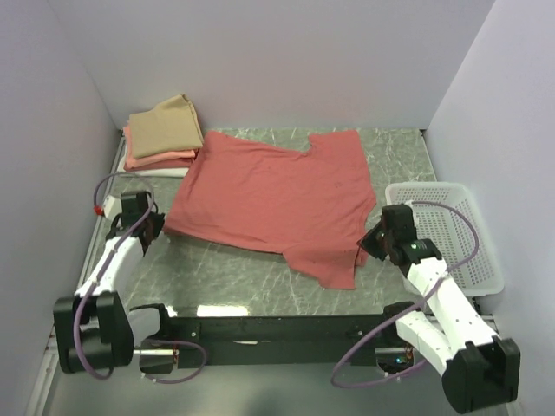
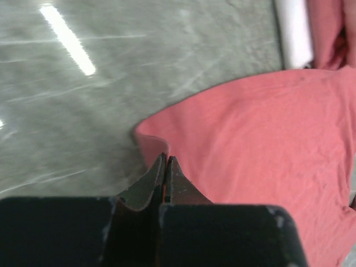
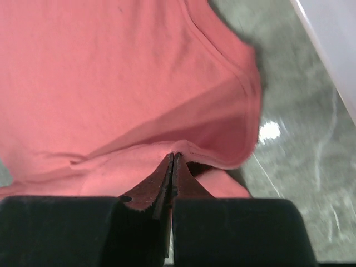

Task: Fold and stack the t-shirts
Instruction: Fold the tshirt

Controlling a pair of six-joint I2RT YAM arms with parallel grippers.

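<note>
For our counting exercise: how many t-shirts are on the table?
5: salmon-red shirt spread mid-table; tan shirt, salmon-pink shirt, darker red shirt and white shirt stacked far left. Others may hide beneath.

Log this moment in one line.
left end effector: shut on salmon-red t-shirt corner | right end effector: shut on its edge | t-shirt: spread, unfolded | folded stack: far left

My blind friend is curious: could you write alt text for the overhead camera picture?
A salmon-red t-shirt lies spread on a green marbled table, with the left gripper and right gripper each closed on a near edge of it. A stack of folded shirts sits at the far left, and a white basket stands at the right.
</note>
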